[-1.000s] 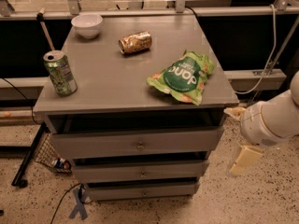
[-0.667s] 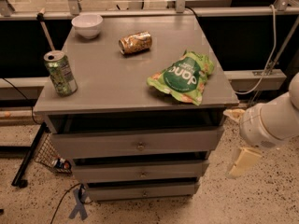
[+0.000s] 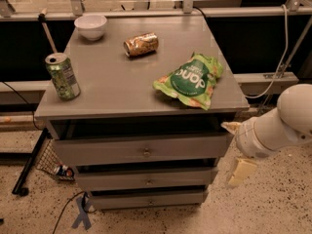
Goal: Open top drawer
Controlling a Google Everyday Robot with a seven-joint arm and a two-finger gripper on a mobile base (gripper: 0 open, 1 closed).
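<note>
Claw (image 3: 230, 154) spread wide, just rt of top drawer (image 3: 117, 151).

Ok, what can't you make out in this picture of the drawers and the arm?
Camera view, the only one:
- Top drawer: inside hidden by its own front and the shadow under the tabletop.
- Gripper, right of the top drawer, fingers apart: its arm is cut off by the right edge.
- Tipped can: label blurred.
- Wire basket, lower left: contents too small to name.
</note>
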